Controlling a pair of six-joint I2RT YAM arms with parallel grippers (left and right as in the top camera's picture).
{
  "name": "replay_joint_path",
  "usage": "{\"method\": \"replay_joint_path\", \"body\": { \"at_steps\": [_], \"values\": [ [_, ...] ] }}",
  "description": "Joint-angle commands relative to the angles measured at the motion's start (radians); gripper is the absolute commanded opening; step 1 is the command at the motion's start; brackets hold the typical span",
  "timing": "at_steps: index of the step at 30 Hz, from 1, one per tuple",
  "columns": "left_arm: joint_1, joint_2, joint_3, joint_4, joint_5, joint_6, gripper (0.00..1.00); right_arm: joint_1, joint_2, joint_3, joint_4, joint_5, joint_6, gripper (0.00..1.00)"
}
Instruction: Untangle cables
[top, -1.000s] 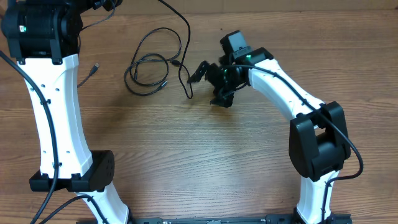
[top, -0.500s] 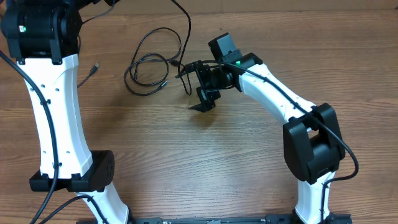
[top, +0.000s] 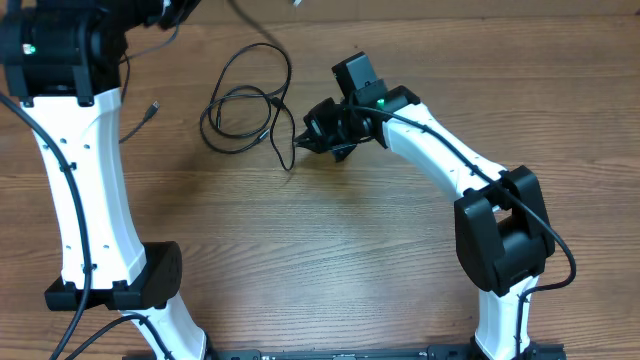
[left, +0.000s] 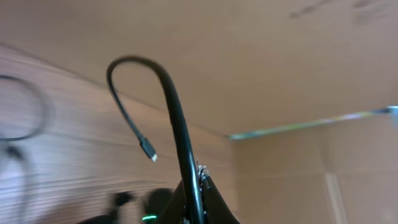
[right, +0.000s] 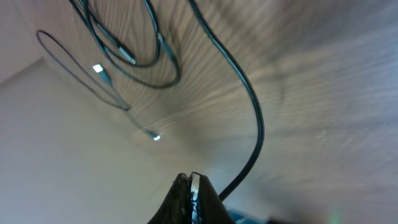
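Thin black cables (top: 232, 102) lie in loose overlapping loops on the wooden table at the back centre. In the left wrist view my left gripper (left: 198, 180) is shut on one black cable (left: 177, 118), which rises from the jaws, arches over and ends in a small plug (left: 149, 154) in the air. My right gripper (top: 312, 132) sits just right of the loops with its jaws shut. In the right wrist view a cable strand (right: 252, 118) runs past the right side of the right gripper (right: 191, 180). Nothing shows between the tips.
A separate thin cable with a plug end (top: 152, 107) lies near the left arm's white link (top: 85, 180). The right arm's base (top: 505, 240) stands at the front right. Bare wooden table (top: 330, 260) fills the middle and front.
My right gripper went from wide open to shut and moved left toward the loops. The strand beside it shifted left. The cable run at the top edge has shifted left.
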Motion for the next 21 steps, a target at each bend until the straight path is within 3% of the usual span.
{"method": "replay_joint_path", "body": {
  "at_steps": [1,4,8,13,15,21],
  "values": [
    [0.025,-0.023,0.014,-0.116,-0.245,0.227,0.04,-0.028,-0.047,-0.004,-0.063,0.112,-0.296,0.04],
    [0.025,-0.018,-0.008,-0.185,-0.351,0.276,0.04,-0.035,-0.116,-0.004,-0.115,0.188,-0.496,0.04],
    [0.007,0.024,-0.048,-0.2,-0.278,0.333,0.04,-0.035,-0.233,-0.004,-0.119,0.151,-0.729,0.04],
    [-0.001,0.076,-0.048,-0.203,-0.276,0.217,0.04,-0.035,-0.288,-0.004,-0.157,0.137,-0.744,0.04],
    [-0.007,0.1,-0.049,-0.244,-0.279,0.221,0.04,-0.035,-0.285,-0.004,-0.219,0.169,-0.744,0.17],
    [-0.089,0.177,-0.05,-0.486,-0.291,0.432,0.04,-0.048,-0.285,-0.004,-0.35,0.338,-0.74,0.36]
  ]
}}
